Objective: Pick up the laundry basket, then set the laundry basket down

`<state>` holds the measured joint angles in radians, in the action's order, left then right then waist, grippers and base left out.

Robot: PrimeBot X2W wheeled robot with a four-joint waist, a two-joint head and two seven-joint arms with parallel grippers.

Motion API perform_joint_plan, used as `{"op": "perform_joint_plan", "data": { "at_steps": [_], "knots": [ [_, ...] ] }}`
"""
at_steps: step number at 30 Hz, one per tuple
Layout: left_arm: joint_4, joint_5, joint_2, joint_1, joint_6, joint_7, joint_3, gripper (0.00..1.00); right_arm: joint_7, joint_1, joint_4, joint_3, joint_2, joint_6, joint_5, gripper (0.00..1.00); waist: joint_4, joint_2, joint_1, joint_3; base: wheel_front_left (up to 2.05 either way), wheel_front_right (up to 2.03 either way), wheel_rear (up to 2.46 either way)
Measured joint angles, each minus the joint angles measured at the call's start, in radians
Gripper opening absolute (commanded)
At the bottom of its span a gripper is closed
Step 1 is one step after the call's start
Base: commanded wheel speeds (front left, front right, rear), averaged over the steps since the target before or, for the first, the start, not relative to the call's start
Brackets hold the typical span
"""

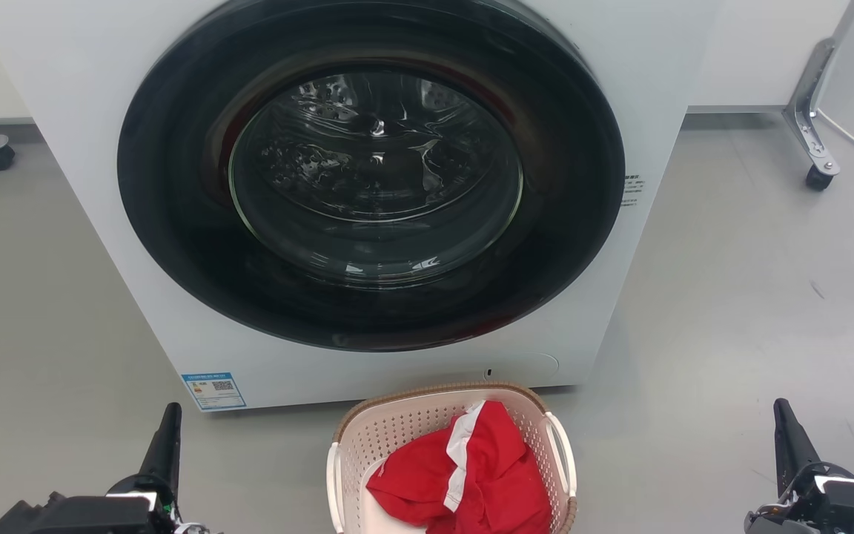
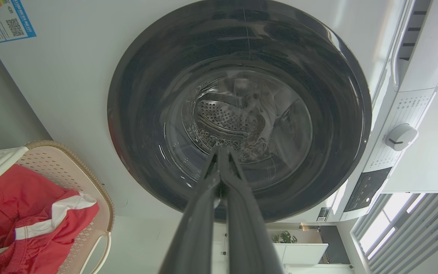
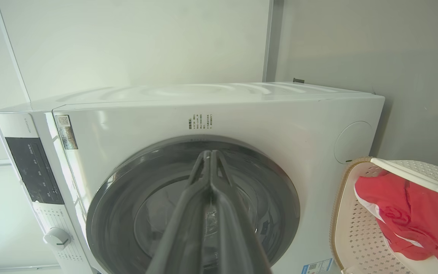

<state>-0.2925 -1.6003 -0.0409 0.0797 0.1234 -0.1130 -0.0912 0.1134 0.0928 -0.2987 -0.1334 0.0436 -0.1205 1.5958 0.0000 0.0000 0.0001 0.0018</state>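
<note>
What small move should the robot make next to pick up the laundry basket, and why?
Probably bring the left gripper and right gripper inward toward the laundry basket, opening their fingers. It stands on the floor between them, untouched, white handles on both sides, and both grippers are shut and empty.

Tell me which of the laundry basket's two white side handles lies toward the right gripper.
The handle on the right side of the cream perforated plastic laundry basket, toward the right gripper; the other handle faces the left gripper.
</note>
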Motion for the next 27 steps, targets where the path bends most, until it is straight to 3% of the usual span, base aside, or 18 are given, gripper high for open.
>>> {"op": "perform_joint_plan", "data": {
  "at_steps": [27],
  "knots": [
    [-0.001,0.000,0.000,0.000,0.000,0.000,0.000,0.00,0.000,0.000,0.000,0.000,0.000,0.000,0.001,0.00,0.000,0.0001,0.0000,0.000,0.00,0.00,0.00]
  ]
}}
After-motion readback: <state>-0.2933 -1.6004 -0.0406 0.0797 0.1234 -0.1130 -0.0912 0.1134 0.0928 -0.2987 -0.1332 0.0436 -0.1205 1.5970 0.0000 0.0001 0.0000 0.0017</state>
